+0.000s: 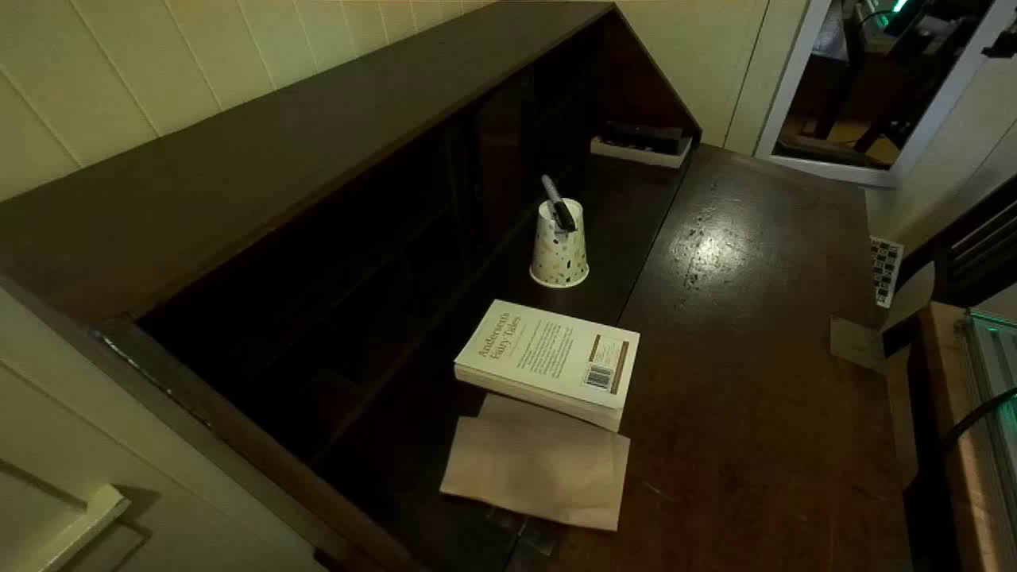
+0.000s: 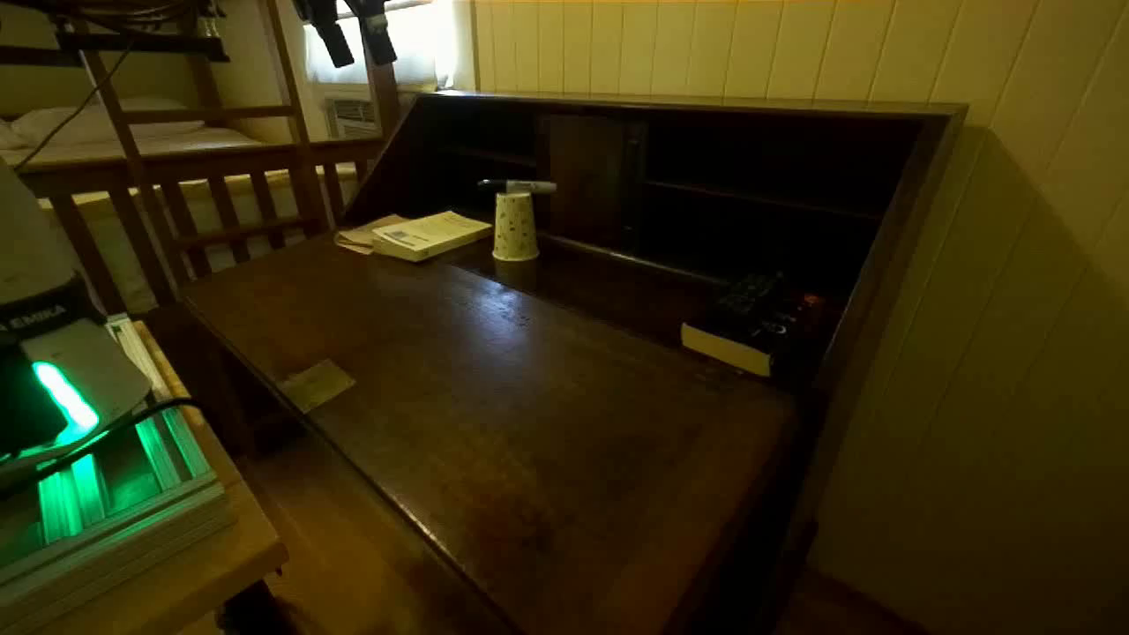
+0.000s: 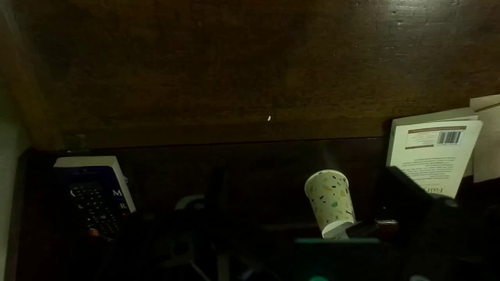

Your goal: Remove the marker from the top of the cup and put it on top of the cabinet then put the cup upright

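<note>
Cabinet [image 1: 318,131]: dark brown wood, with a flat top, sloping side panels and shelf compartments mostly too dark to see into.
Paper cup [image 1: 559,253]: white with small dark and coloured flecks, upside down, its wide rim on the surface [image 1: 763,397] and its narrow base uppermost; it stands in front of the compartments, lower than the flat top.
Marker [image 2: 519,186]: lying roughly level across the cup's upturned base, its ends reaching past the edge in an exterior view; one end dark, the other grey.
Gripper [image 2: 363,62]: fingers [image 2: 377,41] apart, a plain gap between them; they hang raised off the surface, at the top edge of an exterior view. In the dim wrist view the cup shows within that gap, touching neither.
"Andersen's Fairy Tales" paperback [image 1: 548,353]: back cover and barcode up, near the cup but apart from it; the marker's dark end points its way.
Brown paper [image 1: 536,477]: flat beside the paperback, on the side away from the cup; whether the book's edge covers part of it I cannot tell.
Dark-covered book [image 2: 727,346]: thick, flat, near a side panel, well apart from the cup; lettering mostly too dim to read.
Robot arm [image 2: 35,256]: partly in view, with EMIKA lettering and a green light [image 2: 66,399].
</note>
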Available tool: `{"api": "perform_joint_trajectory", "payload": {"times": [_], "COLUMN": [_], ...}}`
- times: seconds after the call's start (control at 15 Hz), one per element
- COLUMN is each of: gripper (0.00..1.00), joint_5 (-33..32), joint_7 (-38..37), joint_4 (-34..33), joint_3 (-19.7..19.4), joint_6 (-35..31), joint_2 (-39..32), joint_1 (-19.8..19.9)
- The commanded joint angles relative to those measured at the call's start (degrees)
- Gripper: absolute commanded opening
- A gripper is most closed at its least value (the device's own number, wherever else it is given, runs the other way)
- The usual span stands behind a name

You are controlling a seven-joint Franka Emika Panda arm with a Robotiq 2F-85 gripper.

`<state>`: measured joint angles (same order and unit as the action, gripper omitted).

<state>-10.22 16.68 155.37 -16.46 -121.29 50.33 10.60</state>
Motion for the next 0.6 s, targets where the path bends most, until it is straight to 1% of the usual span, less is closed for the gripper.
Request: {"api": "perform_joint_trajectory", "payload": {"times": [0.0, 0.53], "gripper": [1.0, 1.0], "joint_5": [0.2, -0.04], "joint_7": [0.11, -0.34], "joint_4": [-0.13, -0.48], "joint_3": [0.18, 0.45], "joint_6": [0.16, 0.07], "joint_2": [-0.05, -0.78], "joint_1": [0.15, 0.31]}}
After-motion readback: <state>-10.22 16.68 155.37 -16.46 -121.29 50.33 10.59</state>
